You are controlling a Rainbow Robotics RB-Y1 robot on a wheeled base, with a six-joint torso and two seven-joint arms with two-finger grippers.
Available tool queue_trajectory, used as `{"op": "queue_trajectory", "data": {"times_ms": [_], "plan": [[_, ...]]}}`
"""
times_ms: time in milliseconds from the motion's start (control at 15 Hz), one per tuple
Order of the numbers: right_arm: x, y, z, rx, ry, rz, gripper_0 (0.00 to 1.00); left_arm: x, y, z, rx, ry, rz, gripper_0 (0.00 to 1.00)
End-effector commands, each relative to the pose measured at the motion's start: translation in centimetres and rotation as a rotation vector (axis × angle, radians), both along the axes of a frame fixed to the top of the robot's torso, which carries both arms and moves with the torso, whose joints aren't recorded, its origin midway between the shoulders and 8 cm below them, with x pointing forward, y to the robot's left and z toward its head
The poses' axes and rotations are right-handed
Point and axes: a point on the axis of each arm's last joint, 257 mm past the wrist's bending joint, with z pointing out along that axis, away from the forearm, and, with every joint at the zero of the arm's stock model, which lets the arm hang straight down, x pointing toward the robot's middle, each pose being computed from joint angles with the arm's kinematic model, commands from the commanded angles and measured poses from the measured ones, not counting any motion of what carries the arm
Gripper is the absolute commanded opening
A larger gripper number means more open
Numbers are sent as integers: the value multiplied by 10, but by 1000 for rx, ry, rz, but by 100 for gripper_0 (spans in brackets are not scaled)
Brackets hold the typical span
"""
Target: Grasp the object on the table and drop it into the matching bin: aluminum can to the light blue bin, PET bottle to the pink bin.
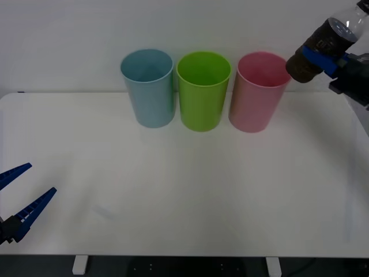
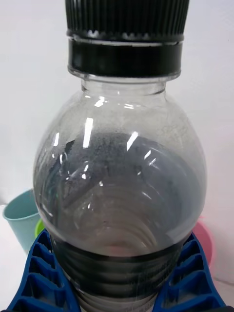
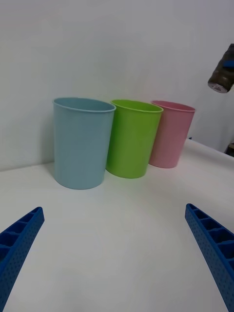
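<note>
1. Our right gripper (image 1: 324, 59) is clamped on the PET bottle (image 1: 323, 43), blue ribbed fingers (image 2: 41, 273) pressing both sides of the body, holding it tilted in the air just beside the pink bin (image 1: 257, 92) and above rim height.
2. Our left gripper (image 1: 20, 199) hangs spread wide with nothing between its fingers, well apart from the pink bin, over the left side of the table (image 1: 190, 190).
3. The right wrist view adds the bottle's ridged black cap and clear rounded shoulder (dark label below).
4. The left wrist view shows smooth tapered walls: the light blue bin (image 3: 82, 142), a lime green bin (image 3: 132, 137), then pink.
</note>
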Motion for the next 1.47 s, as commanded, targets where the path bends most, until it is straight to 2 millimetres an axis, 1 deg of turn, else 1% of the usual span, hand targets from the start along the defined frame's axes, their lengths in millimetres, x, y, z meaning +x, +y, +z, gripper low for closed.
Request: {"op": "queue_trajectory", "data": {"times_ms": [67, 267, 533, 867, 1067, 1333, 1400, 1467], "plan": [[24, 4, 1, -29, 3, -9, 0, 0, 0, 0, 0, 0, 0, 100], [50, 13, -2, -47, 17, -10, 0, 0, 0, 0, 0, 0, 0, 100], [78, 21, -5, -83, 7, -45, 0, 0, 0, 0, 0, 0, 0, 100], [119, 37, -4, -99, 17, -79, 0, 0, 0, 0, 0, 0, 0, 100], [128, 44, -10, -109, 27, -82, 1, 0, 0, 0, 0, 0, 0, 100], [128, 48, -11, -112, 26, -78, 4, 0, 0, 0, 0, 0, 0, 100], [128, 48, -11, -111, 25, -77, 6, 0, 0, 0, 0, 0, 0, 100], [128, 48, -11, -117, 23, -77, 11, 0, 0, 0, 0, 0, 0, 100]]}}
